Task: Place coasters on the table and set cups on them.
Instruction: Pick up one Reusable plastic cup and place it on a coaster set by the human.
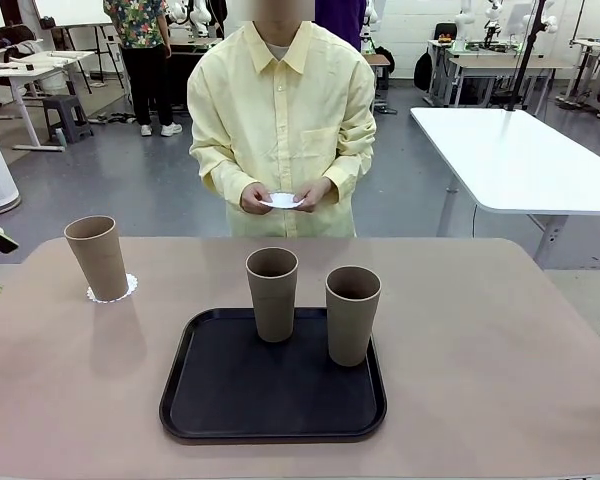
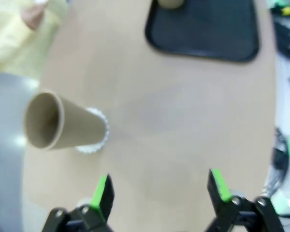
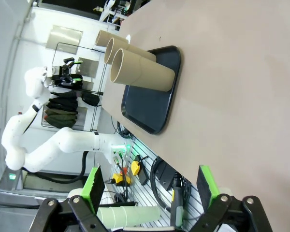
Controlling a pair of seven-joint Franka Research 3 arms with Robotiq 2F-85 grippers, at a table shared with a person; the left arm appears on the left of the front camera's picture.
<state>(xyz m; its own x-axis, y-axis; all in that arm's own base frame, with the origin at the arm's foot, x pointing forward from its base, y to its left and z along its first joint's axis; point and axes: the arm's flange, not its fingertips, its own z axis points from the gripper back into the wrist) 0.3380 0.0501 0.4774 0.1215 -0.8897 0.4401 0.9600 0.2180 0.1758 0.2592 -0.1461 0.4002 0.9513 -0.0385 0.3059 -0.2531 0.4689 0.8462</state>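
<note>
So, the beige table (image 1: 500, 350) is smooth, with loads of free room right of the black tray (image 1: 220, 400). The middle cup (image 1: 272, 293) and right cup (image 1: 352, 314) stand on the tray's far half. The third cup (image 1: 98, 257) sits near the table's far-left corner on a coaster (image 1: 127, 288). They're probably light, stiff and tippy, so mid-wall is the spot to grab. The person's hands (image 1: 315, 192) hold what looks like another flimsy doily (image 1: 281, 201). The left gripper (image 2: 159, 188) and right gripper (image 3: 150, 186) both gape wide, holding nothing.
</note>
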